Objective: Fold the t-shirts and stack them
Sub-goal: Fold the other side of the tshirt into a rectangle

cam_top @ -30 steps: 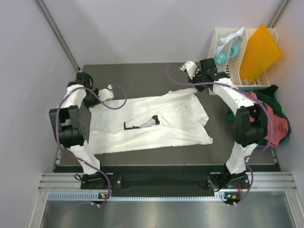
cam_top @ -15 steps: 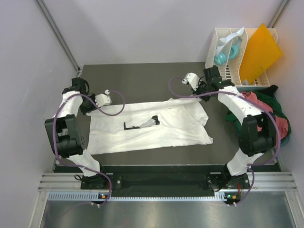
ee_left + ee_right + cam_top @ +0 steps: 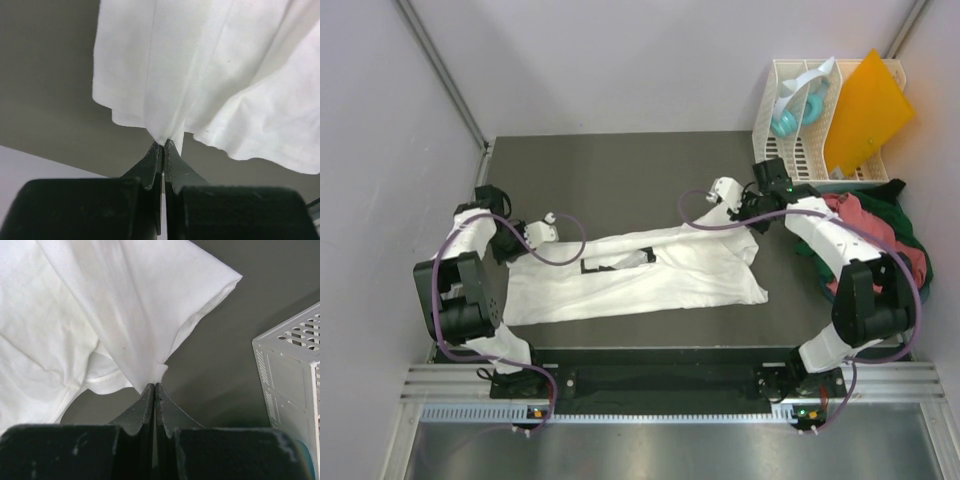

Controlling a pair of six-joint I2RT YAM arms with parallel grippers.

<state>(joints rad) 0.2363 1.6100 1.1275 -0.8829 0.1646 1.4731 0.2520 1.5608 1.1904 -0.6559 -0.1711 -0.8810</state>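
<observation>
I had the left gripper (image 3: 163,144) and right gripper (image 3: 154,385) each pinched tight on a thin bit of the white t-shirt (image 3: 650,285), far edge lifted, rest lying mid-table. Risk: uneven pull slips the hem and the fold bunches.

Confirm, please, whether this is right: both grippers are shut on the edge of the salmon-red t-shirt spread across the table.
Only the colour is wrong: the left gripper and right gripper are shut on the white t-shirt, as both wrist views show.
</observation>
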